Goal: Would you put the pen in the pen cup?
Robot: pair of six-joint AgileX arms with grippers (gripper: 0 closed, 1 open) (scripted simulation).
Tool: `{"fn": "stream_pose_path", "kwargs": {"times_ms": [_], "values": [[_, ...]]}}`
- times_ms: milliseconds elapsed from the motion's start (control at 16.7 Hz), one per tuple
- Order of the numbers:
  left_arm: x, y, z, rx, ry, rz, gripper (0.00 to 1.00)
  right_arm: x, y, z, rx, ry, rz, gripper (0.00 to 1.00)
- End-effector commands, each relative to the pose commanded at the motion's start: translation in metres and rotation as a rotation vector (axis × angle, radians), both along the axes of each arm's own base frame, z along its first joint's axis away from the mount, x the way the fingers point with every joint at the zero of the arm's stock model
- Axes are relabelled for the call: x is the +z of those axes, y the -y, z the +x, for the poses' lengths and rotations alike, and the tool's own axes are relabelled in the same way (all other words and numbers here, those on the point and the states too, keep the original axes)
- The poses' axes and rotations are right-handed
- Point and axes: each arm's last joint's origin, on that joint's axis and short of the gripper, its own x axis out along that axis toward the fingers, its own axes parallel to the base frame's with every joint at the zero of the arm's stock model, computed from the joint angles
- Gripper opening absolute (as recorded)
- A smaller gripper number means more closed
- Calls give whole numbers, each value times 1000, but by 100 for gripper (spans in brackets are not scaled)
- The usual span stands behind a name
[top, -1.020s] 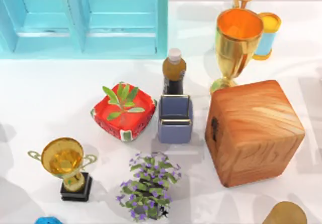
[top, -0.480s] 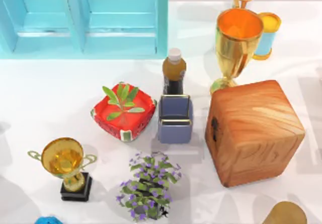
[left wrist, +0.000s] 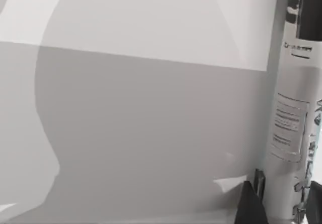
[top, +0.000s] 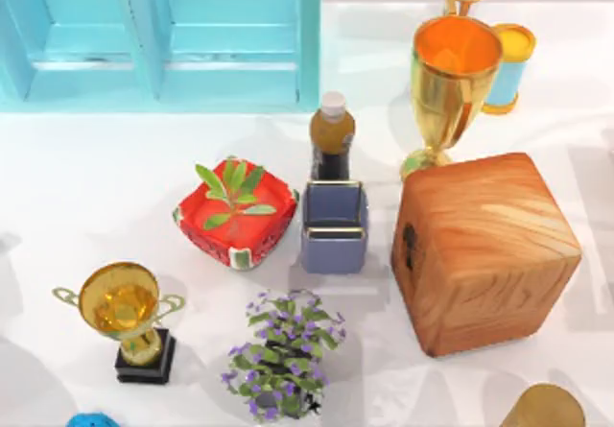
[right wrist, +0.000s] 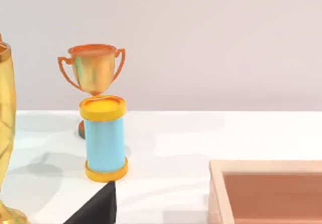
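Pen cup (top: 334, 225) stands mid-surface, opening upward, between red plant pot (top: 236, 212) and wooden box (top: 483, 250); gripper states: cannot tell.

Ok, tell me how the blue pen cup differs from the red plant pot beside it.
The pen cup is slate-blue with a thin metallic rim; the plant pot is red with pale trim. The cup is narrower and holds nothing visible; the pot is wider and holds a green plant. Both are square and upright.

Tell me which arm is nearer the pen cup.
Probably right, though unsure. The right wrist view faces the gold goblet and blue can, which stand right of the pen cup in the top view. The left wrist view faces a grey surface and a white labelled cylinder.
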Motion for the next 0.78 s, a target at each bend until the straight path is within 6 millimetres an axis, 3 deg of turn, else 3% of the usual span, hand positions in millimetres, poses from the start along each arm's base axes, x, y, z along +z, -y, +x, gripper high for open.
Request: {"fn": "stream_pose_path", "kwargs": {"times_ms": [60, 240, 360, 540, 780], "values": [[28, -3, -19, -17, -22, -5, 0, 0, 0, 0, 0, 0, 0, 100], [35, 4, -22, -50, -22, -14, 0, 0, 0, 0, 0, 0, 0, 100], [50, 11, -30, -89, -16, -21, 0, 0, 0, 0, 0, 0, 0, 100], [87, 9, -50, -115, 9, -11, 0, 0, 0, 0, 0, 0, 0, 100], [144, -2, -91, -93, 58, 46, 0, 0, 0, 0, 0, 0, 0, 100]]}}
